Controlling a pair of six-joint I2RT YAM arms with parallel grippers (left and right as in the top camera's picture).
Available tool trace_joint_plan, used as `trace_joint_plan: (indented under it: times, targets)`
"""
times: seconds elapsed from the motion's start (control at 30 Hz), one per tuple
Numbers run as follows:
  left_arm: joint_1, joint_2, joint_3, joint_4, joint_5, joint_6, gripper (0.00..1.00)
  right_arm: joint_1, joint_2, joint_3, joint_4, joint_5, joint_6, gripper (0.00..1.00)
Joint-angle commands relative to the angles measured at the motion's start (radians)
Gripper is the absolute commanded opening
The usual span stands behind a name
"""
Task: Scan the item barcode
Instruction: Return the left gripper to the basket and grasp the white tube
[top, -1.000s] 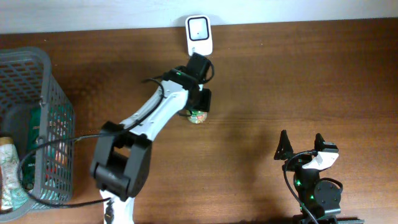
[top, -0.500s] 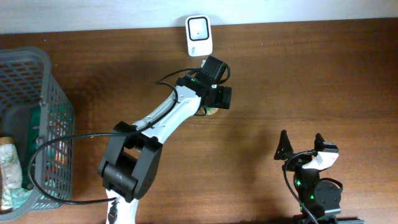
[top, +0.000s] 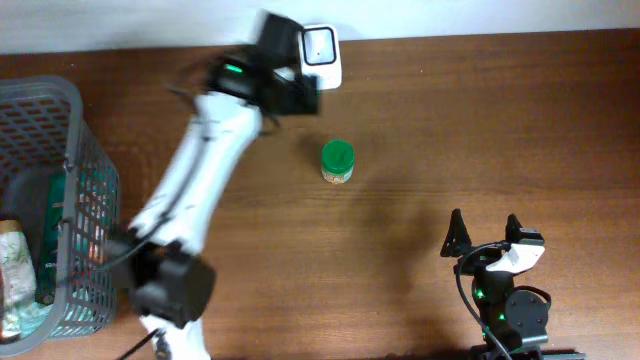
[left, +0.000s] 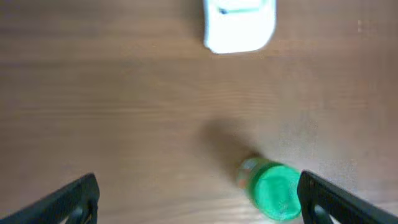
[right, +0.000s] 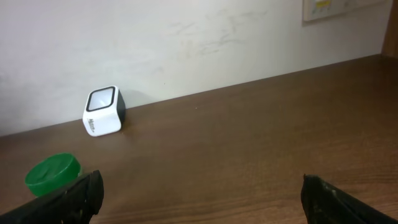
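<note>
Reading across, your left gripper (top: 292, 82) hung wide open, empty, beside the white box-shaped scanner (top: 320, 57); the small green-lidded jar (top: 338, 161) stood upright on the wooden table (top: 500, 120) just right of it, toward the robot, nearer that claw than your open right gripper (top: 485, 240).

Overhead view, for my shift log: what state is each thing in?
Green-lidded jar: upright, lid on, standing free.
Scanner: standing, window facing up.
Left tool: open, empty.
Right tool: open, empty.
Basket: holding several packs.
</note>
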Motion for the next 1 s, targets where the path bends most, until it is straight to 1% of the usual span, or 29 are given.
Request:
trace_joint_plan:
  times: [0.0, 0.1, 0.13, 0.3, 0.43, 0.53, 0.67, 0.93, 0.97]
  targets:
    - [0.188, -0.161, 0.108, -0.095, -0.022, 0.014, 0.96, 0.005, -0.008, -0.005, -0.008, -0.002, -0.006, 0.98]
    - [0.42, -0.25, 0.112, -0.176, -0.022, -0.021, 0.94, 0.005, -0.008, -0.005, -0.008, -0.002, -0.006, 0.99]
    - [0.481, -0.263, 0.112, -0.197, -0.022, -0.039, 0.95, 0.005, -0.008, -0.005, -0.008, -0.002, -0.006, 0.98]
    - [0.811, -0.268, 0.088, -0.274, -0.022, -0.045, 0.95, 0.005, -0.008, -0.005, -0.008, -0.002, -0.006, 0.98]
    - [0.965, -0.267, -0.011, -0.241, -0.022, -0.045, 0.95, 0.005, -0.008, -0.005, -0.008, -0.002, -0.006, 0.98]
    - [1.044, -0.267, -0.107, -0.194, -0.022, -0.037, 0.95, 0.005, -0.008, -0.005, -0.008, -0.002, -0.006, 0.98]
    - [1.113, -0.267, -0.238, -0.107, -0.023, -0.005, 0.95, 0.005, -0.008, -0.005, -0.008, -0.002, -0.006, 0.98]
    - [1.168, -0.257, -0.361, -0.013, -0.084, 0.082, 0.96, 0.005, -0.008, -0.005, -0.008, -0.002, -0.006, 0.98]
    - [1.168, -0.249, -0.388, 0.005, -0.122, 0.1, 0.95, 0.005, -0.008, -0.005, -0.008, -0.002, -0.006, 0.98]
